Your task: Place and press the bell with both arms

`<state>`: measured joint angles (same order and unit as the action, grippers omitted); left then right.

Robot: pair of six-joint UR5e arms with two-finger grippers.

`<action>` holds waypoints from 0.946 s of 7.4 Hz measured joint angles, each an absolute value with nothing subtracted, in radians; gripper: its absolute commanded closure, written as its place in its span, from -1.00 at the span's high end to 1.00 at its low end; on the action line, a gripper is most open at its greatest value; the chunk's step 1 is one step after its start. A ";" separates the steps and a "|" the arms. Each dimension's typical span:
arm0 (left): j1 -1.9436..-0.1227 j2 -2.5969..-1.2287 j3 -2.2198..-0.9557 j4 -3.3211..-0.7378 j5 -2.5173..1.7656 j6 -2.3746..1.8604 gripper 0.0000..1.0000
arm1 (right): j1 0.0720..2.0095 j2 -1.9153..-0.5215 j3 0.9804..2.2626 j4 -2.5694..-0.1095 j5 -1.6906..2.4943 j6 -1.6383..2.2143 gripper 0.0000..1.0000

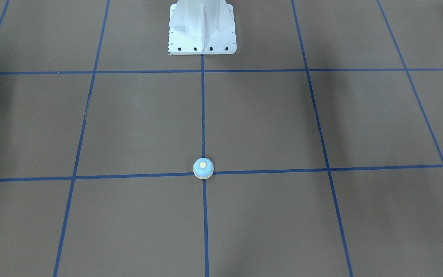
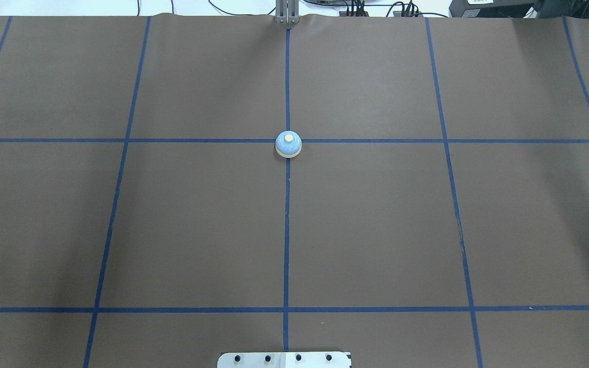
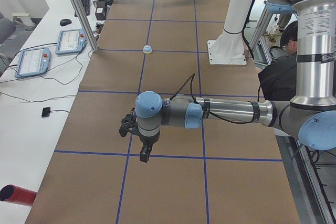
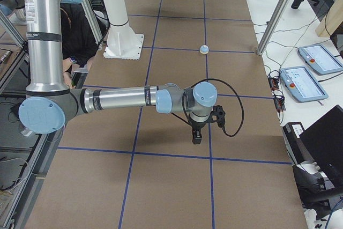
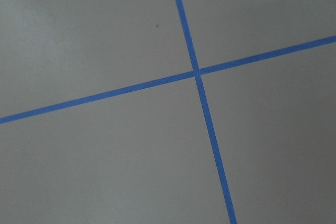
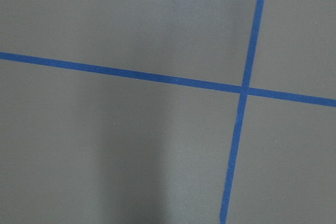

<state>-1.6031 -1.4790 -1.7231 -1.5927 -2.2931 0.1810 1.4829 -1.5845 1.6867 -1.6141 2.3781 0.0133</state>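
The bell (image 2: 288,144) is light blue with a cream button and stands upright on a crossing of blue tape lines at mid-table; it also shows in the front view (image 1: 203,168) and, small, in both side views (image 3: 147,49) (image 4: 203,49). My left gripper (image 3: 144,156) shows only in the left side view, pointing down above the table, far from the bell. My right gripper (image 4: 196,137) shows in the right side view and, small, at the top edge of the left side view, also pointing down and far from the bell. I cannot tell whether either is open or shut. Both wrist views show only brown mat and tape lines.
The white bolted pedestal (image 1: 202,30) stands at the robot's side of the table. Teach pendants (image 3: 34,59) (image 4: 303,81) and cables lie on the white side tables. A red cylinder (image 3: 16,195) lies at one table end. A person (image 3: 283,72) sits behind the robot.
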 measured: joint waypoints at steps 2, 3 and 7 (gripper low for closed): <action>-1.603 -1.480 -1.723 -1.594 -2.293 0.182 1.00 | 1.512 -1.596 1.683 -1.615 2.384 0.011 0.99; -1.603 -1.480 -1.723 -1.594 -2.293 0.181 1.00 | 1.530 -1.598 1.683 -1.617 2.388 0.011 0.99; -1.602 -1.480 -1.704 -1.598 -2.291 0.182 1.00 | 1.574 -1.613 1.689 -1.617 2.440 0.011 0.99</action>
